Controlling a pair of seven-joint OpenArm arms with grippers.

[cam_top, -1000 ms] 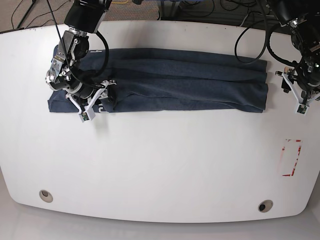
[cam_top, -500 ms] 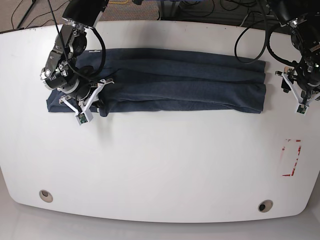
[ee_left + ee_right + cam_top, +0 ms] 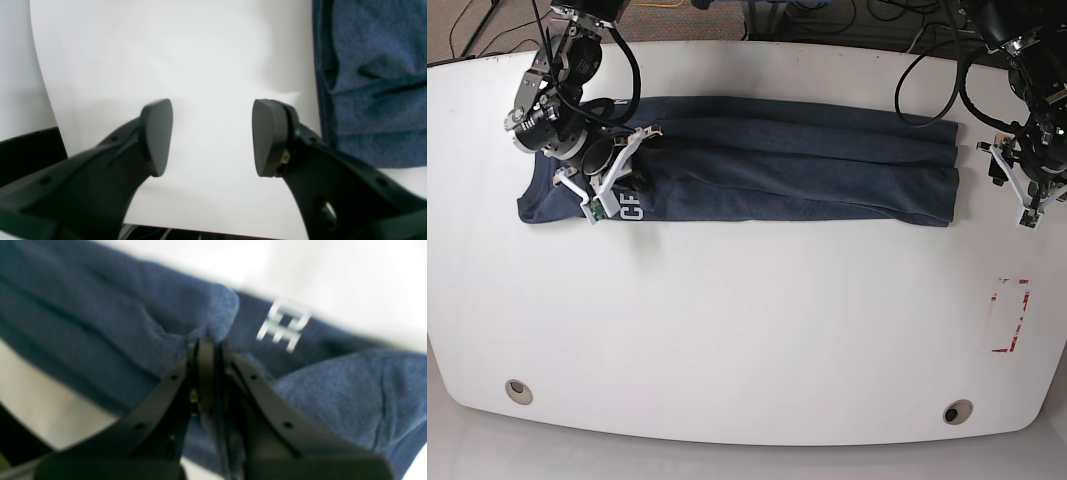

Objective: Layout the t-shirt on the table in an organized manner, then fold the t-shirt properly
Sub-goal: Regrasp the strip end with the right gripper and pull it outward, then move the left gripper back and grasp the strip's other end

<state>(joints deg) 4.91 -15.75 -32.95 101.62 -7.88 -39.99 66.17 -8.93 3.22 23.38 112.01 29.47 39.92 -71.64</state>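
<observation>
Table (image 3: 747, 330) carries t-shirt (image 3: 807, 170); right tool (image 3: 208, 340) pinches it, left tool (image 3: 211, 136) gapes, holding nothing.

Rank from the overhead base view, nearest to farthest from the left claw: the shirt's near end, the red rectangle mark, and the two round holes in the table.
From the left claw:
1. T-shirt end, just beside it.
2. Red rectangle mark, below it toward the front edge.
3. Grommet hole, front edge, same side.
4. Other grommet hole, far opposite front corner.

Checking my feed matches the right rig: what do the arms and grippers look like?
Both arms are black with looping black cables. The left gripper has matte black fingers ending in flat rounded pads. The right gripper matches, with screw holes. White brackets carry the wrist cameras.
</observation>
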